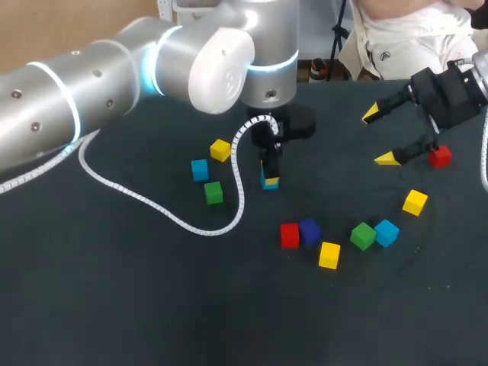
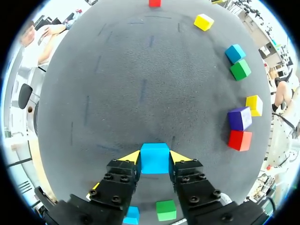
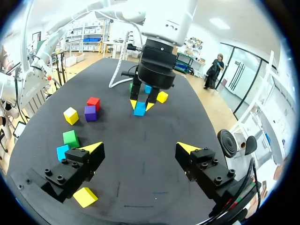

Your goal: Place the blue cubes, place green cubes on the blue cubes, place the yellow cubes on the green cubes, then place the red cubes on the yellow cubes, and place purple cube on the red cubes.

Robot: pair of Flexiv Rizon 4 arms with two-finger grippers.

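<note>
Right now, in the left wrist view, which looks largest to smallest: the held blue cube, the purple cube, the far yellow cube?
1. held blue cube
2. purple cube
3. far yellow cube
The cubes may really be the same size. Nearness to the camera probably makes the difference.

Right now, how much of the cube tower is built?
Nothing is stacked yet. The left gripper is shut on one blue cube, the first layer. The right gripper is open, empty. The green cubes, yellow cubes, red cubes and purple cube lie loose.
</note>
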